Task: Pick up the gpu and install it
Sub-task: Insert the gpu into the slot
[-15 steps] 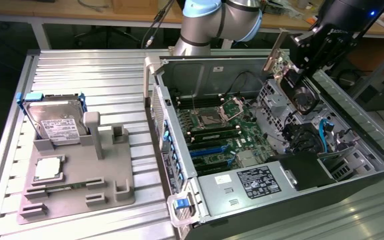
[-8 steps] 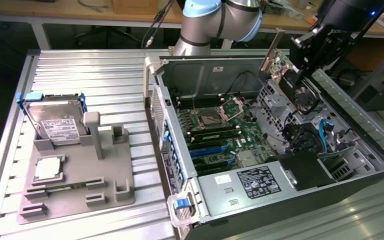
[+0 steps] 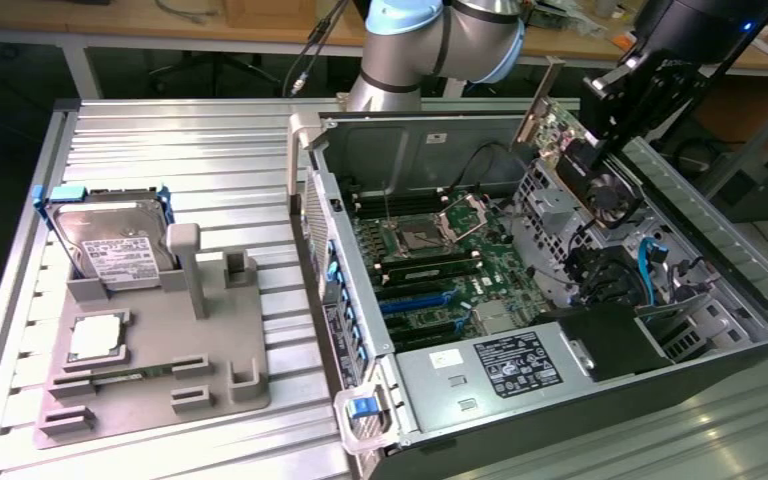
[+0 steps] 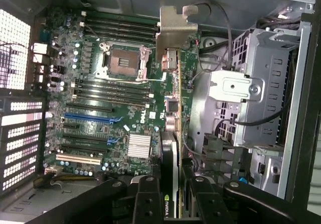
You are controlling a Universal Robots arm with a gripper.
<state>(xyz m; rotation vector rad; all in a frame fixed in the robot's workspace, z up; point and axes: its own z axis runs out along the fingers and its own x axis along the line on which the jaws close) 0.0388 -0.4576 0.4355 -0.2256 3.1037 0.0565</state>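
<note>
gpu [image 4: 169, 153]: green circuit board; matt black plastic cooler; bare silver metal bracket.
gripper [image 4: 172, 199]: matt black.
motherboard [image 4: 115, 108]: green board, slight gloss.
heatsink [image 4: 139, 146]: finned silver metal.
case [image 3: 424, 140]: grey sheet metal interior, satin.
hard drive [image 3: 117, 250]: silver metal, white paper label.
holder [image 3: 224, 340]: matt grey plastic.
table [image 3: 184, 140]: ribbed pale metal.

wooden workbench [image 3: 37, 20] behind a ribbed metal table [image 3: 184, 140]

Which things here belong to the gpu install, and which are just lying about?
Job in hand: gpu, held in the gripper; open computer case; motherboard.
Lying about: hard drive; CPU chip; grey holder.
</note>
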